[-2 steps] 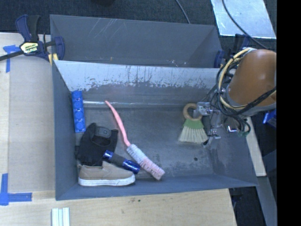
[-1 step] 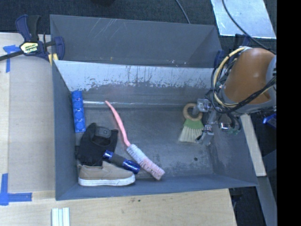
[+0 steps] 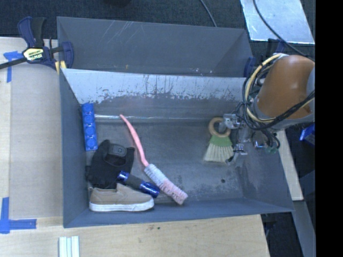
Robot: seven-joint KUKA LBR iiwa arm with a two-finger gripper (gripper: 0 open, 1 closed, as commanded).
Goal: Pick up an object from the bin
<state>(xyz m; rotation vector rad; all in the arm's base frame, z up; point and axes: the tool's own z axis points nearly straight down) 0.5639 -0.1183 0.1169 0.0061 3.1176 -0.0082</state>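
Grey metal bin [image 3: 161,92] with sloping walls holds a scatter of loose things, and the arm comes in over its right side. Its end effector [image 3: 237,153] sits low near the right end of the floor, just beside the right edge of a small whisk brush [image 3: 216,150] with a wooden ring handle and pale green bristles; whether it is spread or pressed together cannot be told. By the look of it the step in hand is the approach, with no grasp made yet. The next move would call for centring over the bristles or the ring and closing there, minding the right wall, which leaves little room. Well apart, toward the left, lie a pink long-handled scrubbing brush [image 3: 156,174], a blue-and-black cylinder [image 3: 140,185], a black pouch-like thing [image 3: 109,164] against a tan shoe with a white sole [image 3: 120,201], and a blue strip of blocks [image 3: 88,126] along the left wall; none stands in the way
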